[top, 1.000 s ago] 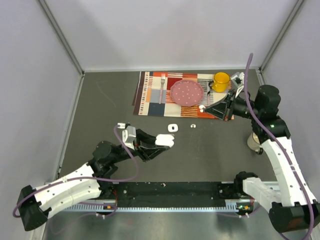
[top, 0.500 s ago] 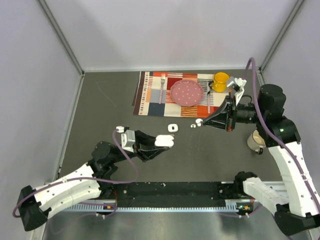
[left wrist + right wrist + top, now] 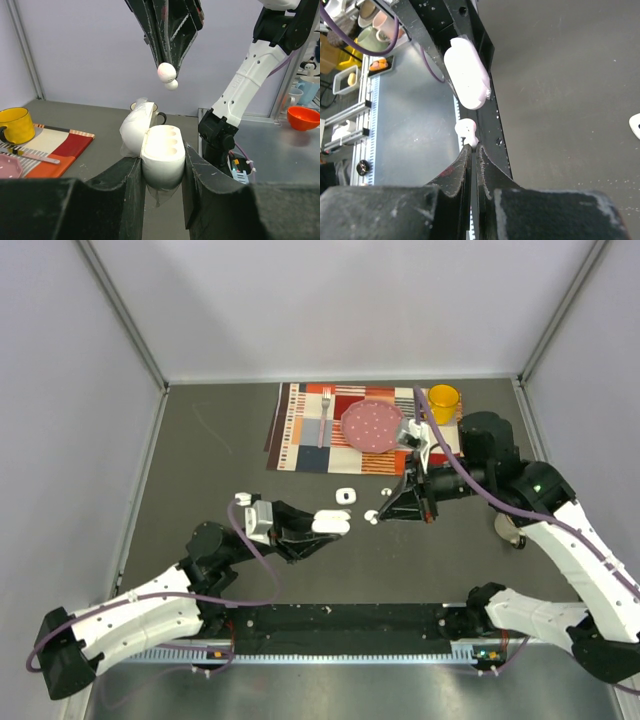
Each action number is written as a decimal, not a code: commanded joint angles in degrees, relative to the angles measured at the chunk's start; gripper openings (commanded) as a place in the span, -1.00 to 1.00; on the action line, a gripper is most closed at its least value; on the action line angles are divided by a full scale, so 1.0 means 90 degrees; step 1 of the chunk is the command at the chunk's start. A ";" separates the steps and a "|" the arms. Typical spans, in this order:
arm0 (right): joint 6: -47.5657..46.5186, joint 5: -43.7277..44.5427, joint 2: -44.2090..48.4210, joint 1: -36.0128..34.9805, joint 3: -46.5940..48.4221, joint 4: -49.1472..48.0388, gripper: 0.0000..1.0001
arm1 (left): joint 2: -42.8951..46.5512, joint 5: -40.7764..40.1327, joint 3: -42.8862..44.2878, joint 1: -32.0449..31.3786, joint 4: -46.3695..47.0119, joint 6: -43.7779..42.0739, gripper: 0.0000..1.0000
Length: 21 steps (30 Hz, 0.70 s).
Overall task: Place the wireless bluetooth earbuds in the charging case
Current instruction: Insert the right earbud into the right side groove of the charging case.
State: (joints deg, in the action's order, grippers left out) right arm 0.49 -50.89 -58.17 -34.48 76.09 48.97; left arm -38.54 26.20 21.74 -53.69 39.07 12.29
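Pinched closed, right claw (image 3: 472, 147) has a tiny white plastic earbud (image 3: 466, 129) nipped at its very tips. Just beyond those tips: left claw (image 3: 162, 172), jaws clamped round a smooth white pebble-shaped charging case (image 3: 161, 150), lid flipped up, sockets showing. Earbud near case, not touching. Behind right claw: striped placemat (image 3: 300, 430) w/ pink dotted plate (image 3: 372, 425).

The left arm (image 3: 150, 610) stretches forward and high, its claw (image 3: 328, 526) clamped around the open charging case (image 3: 162, 152). The right arm (image 3: 560, 525) folds inward from the right side, its claw (image 3: 380, 513) pointed toward the left one, tips pinched on an earbud (image 3: 466, 129).
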 commanded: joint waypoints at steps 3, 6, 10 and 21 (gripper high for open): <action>-0.0133 0.0772 -0.0147 -0.0651 0.0558 0.0028 -1.00 | -0.0102 0.0165 0.0134 -0.0021 0.0473 0.0011 -1.00; -0.0123 0.0879 -0.0274 -0.0943 0.0656 -0.0012 -1.00 | -0.0151 0.0175 0.0134 -0.0030 0.0473 0.0069 -1.00; -0.0133 0.1191 -0.0470 -0.1305 0.0773 -0.0021 -1.00 | -0.0161 0.0214 0.0134 -0.0021 0.0503 0.0118 -1.00; -0.0279 0.1661 -0.0880 -0.1862 0.0949 -0.0050 -1.00 | -0.0180 0.0341 0.0124 -0.0021 0.0512 0.0148 -1.00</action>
State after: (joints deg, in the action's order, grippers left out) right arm -0.49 -38.04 -66.02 -49.69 81.28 49.52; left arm -40.16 28.05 21.74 -53.69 39.42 13.17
